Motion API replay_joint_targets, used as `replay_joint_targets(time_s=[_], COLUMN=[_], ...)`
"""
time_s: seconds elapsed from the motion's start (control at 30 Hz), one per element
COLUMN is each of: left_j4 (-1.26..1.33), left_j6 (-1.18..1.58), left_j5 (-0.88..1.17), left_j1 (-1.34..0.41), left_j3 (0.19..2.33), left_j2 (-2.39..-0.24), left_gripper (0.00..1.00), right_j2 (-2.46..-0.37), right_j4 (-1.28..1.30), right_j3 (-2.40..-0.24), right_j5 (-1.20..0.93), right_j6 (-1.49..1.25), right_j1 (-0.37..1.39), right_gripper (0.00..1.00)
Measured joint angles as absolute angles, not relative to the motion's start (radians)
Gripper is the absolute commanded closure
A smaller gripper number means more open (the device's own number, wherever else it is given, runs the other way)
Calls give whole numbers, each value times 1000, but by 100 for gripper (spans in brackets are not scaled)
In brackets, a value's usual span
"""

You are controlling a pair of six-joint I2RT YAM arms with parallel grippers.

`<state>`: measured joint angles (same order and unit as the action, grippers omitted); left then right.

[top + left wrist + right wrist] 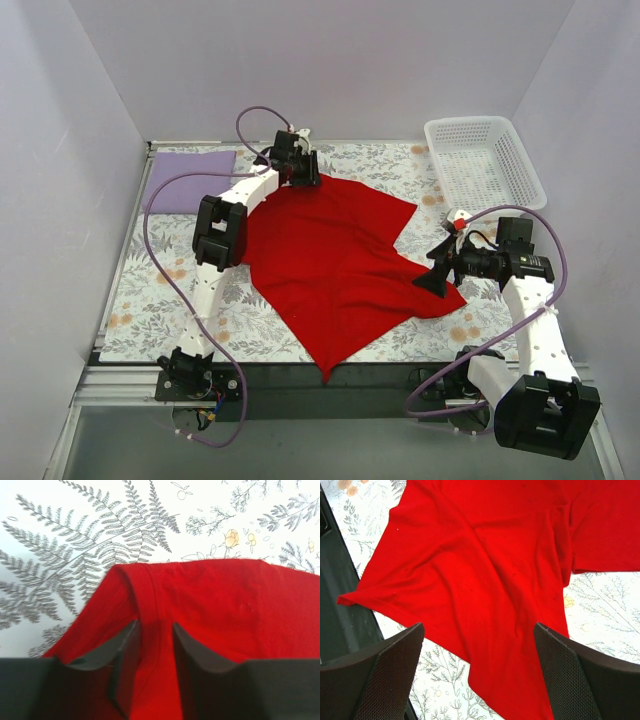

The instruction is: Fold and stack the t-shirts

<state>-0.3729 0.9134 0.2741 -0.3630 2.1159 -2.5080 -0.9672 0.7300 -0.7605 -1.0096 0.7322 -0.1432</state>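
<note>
Here the red t-shirt (330, 265) lies spread across the centre of the top view; the left gripper (302, 172) is closing at its upper edge; the right gripper (438, 277), jaws wide apart, is over its right edge; a purple t-shirt (190, 180) lies upper left.

Red t-shirt (485, 580) cropped at top and right edges, far corner under left pincer (304, 178)

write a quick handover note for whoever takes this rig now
The left tool is closing at the far edge of the red t-shirt. The right tool is open above its right edge.
The shirt lies spread, unfolded, mid-table; a purple folded cloth sits at the far left corner, a white basket far right.
Done: seemingly only the purple piece. Left: fold the red one, stack it.
</note>
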Motion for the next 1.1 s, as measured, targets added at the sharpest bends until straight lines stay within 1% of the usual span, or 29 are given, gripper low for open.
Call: replay_joint_targets(time_s=[0.03, 0.07, 0.23, 0.3, 0.43, 0.6, 0.8, 0.83, 0.87, 0.9, 0.93, 0.97, 1.03, 1.1], left_j4=[-373, -373, -369, -375, -398, -450, -494, -493, -492, -493, -496, -493, -485, -463], left_j6=[916, 921, 925, 923, 921, 970, 1041, 1044, 1044, 1042, 1040, 1044, 1047, 1045], left_j5=[276, 276, 276, 271, 240, 130, 64, 77, 96, 120, 149, 175, 229, 268], left_j1=[-366, -369, -378, -380, -380, -370, -263, -238, -218, -195, -174, -160, -146, -151], left_j3=[2124, 2130, 2143, 2143, 2150, 2176, 2163, 2151, 2133, 2119, 2114, 2111, 2095, 2040], left_j2=[-2516, -2527, -2551, -2551, -2551, -2551, -2529, -2521, -2509, -2495, -2483, -2470, -2428, -2346], left_gripper=[77, 79, 85, 100, 100, 100, 100, 98, 80, 70, 66, 59, 57, 54], right_j2=[-970, -973, -987, -991, -1004, -1036, -1089, -1100, -1113, -1126, -1139, -1150, -1167, -1174], right_j4=[730, 730, 730, 730, 730, 730, 730, 730, 730, 730, 731, 730, 730, 729], right_j3=[-760, -760, -760, -760, -760, -760, -763, -764, -764, -766, -769, -774, -786, -796], right_j5=[-1011, -1013, -1014, -1013, -1013, -997, -950, -944, -937, -926, -914, -904, -876, -836], right_j6=[732, 732, 732, 732, 731, 727, 726, 728, 731, 735, 739, 746, 768, 794], right_j1=[-144, -144, -145, -145, -145, -145, -144, -143, -139, -131, -121, -101, -35, 86], right_gripper=[4, 4, 4, 4, 5, 7, 9, 9, 9, 9, 8, 8, 8, 8])
